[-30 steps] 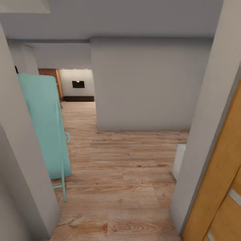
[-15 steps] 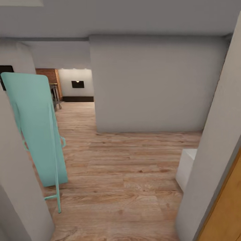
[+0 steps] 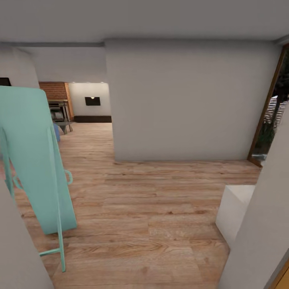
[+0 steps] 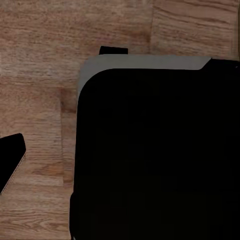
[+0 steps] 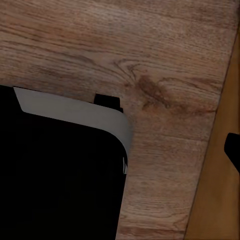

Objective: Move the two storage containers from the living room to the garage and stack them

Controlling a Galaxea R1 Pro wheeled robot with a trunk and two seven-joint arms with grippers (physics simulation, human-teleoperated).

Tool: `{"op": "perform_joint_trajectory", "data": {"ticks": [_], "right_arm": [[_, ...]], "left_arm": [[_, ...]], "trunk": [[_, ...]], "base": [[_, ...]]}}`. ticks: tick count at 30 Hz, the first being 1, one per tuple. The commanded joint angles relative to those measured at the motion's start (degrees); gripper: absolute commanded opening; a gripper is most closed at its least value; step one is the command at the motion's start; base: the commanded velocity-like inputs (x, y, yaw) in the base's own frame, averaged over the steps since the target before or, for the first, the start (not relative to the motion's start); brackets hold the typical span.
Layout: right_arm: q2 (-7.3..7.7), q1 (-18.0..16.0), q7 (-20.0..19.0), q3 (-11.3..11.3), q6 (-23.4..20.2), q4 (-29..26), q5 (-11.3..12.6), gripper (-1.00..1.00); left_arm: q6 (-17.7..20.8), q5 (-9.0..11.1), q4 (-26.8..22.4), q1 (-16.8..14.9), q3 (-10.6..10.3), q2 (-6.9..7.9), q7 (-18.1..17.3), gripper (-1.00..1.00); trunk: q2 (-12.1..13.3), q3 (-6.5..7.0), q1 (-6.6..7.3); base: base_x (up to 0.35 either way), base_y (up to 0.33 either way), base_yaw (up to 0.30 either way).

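Grippers: fingers not identifiable at either wrist, so whether they stood wide, narrow or held anything could not be told. Each wrist camera looked down past a black body with a grey edge (image 4: 145, 62) (probably the robot's own base) onto plank floor (image 4: 40, 75).

Floor: light wood planks (image 3: 152, 216), running from the passage through to the far room.

Near left: a teal panel on a thin frame (image 3: 34, 160), leaning and tilted, its foot on the planks close to the robot's path. A grey wall edge (image 3: 16, 257) stood nearer still on that side.

Near right: a white block (image 3: 235, 210) low on the floor, just beside a grey wall edge (image 3: 257, 224).

Ahead: a broad grey wall (image 3: 184, 100) closing the passage. To its right, a wood-framed glass door (image 3: 269, 120). To its left, an opening onto the living room, with a brick wall (image 3: 54, 90) and a small dark rectangle (image 3: 92, 101) on the far pale wall.

Containers: not sighted; presumably in the living room beyond the opening.

Step in hand, as judged: travel toward the living room, with no container collected yet.

Handling note: steering left around the grey wall seemed the route. The base would do best keeping mid-passage, clear of the teal panel's foot (light, likely to tip) and the white block.
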State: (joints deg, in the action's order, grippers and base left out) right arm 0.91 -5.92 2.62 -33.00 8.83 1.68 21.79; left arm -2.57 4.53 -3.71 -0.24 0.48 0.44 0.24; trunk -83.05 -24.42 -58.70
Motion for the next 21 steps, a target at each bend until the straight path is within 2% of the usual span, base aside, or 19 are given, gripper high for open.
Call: {"op": "perform_joint_trajectory", "data": {"ticks": [1,21], "right_arm": [[-0.03,-0.1,0.0,-0.5,0.3,0.2,0.4,1.0],[-0.14,-0.1,0.0,-1.0,0.3,0.1,0.1,1.0]], "left_arm": [[-0.2,0.5,0.0,0.0,0.0,0.0,0.0,1.0],[-0.2,0.5,0.0,0.0,0.0,0.0,0.0,1.0]], "trunk": [[0.0,-0.06,-0.03],[0.0,-0.06,-0.03]], "base": [[0.321,0.0,0.0],[0.321,0.0,0.0]]}}
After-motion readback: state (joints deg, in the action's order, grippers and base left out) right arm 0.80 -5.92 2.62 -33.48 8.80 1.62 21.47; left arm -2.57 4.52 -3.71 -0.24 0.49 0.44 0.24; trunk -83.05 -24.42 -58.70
